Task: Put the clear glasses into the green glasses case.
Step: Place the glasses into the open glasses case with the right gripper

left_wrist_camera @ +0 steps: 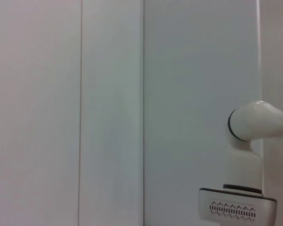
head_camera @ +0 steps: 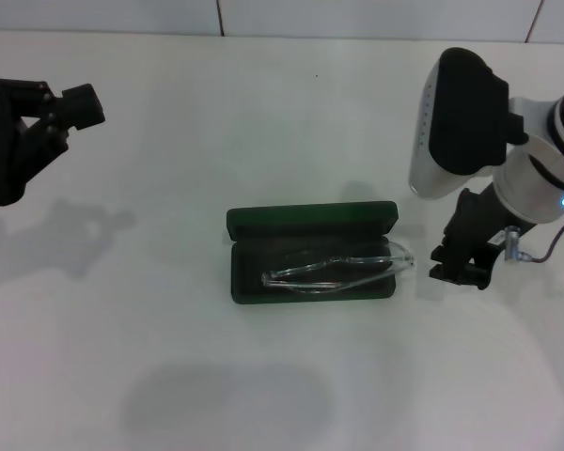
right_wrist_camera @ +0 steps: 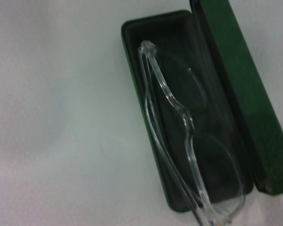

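A plain white table (head_camera: pixel 263 122) meets a pale panelled wall (left_wrist_camera: pixel 113 94); the green glasses case (head_camera: pixel 312 254) lies open mid-table, the clear glasses (head_camera: pixel 338 268) resting in its tray, one end apparently overhanging the rim toward the right gripper (head_camera: pixel 462 268), just beside it, fingers' spread indiscernible; the left gripper (head_camera: pixel 80 105) hangs parked far left, jaws nearly shut.

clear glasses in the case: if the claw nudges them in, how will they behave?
The clear glasses look thin, so probably light and springy. Smooth plastic may slide. One end overhangs the green glasses case rim beside the right claw; a push could pivot them rather than seat them.
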Tool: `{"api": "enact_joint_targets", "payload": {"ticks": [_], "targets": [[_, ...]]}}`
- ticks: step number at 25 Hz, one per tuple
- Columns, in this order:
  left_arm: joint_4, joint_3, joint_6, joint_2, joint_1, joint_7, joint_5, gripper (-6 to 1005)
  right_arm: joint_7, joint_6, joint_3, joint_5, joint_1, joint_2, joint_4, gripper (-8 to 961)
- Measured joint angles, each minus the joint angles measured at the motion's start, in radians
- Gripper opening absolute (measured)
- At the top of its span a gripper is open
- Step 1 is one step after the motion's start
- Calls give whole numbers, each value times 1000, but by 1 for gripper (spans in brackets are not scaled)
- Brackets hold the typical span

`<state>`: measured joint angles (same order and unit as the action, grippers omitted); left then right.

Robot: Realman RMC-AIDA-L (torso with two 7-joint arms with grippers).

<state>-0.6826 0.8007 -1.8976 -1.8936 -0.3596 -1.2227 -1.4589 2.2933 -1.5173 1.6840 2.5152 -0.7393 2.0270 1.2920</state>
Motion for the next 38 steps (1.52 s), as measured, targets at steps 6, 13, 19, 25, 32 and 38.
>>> {"api": "enact_joint_targets", "payload": {"ticks": [6, 13, 19, 25, 32, 38], "targets": [[0, 0, 12, 0, 1, 2, 0, 27, -31, 33, 9, -52, -28, 0, -55, 164], [0, 0, 23, 1, 1, 3, 0, 27, -56, 71, 21, -72, -45, 1, -86, 163], [0, 0, 26, 1, 1, 3, -1, 28, -71, 83, 23, -85, -50, 1, -88, 163], [0, 0, 34, 1, 1, 3, -2, 28, -84, 89, 23, -104, -56, 1, -100, 162], [0, 0, 34, 1, 3, 3, -2, 27, -85, 91, 23, -110, -62, 1, -112, 161], [0, 0, 34, 1, 5, 3, -2, 27, -82, 84, 23, -111, -67, 1, -121, 161]]}}
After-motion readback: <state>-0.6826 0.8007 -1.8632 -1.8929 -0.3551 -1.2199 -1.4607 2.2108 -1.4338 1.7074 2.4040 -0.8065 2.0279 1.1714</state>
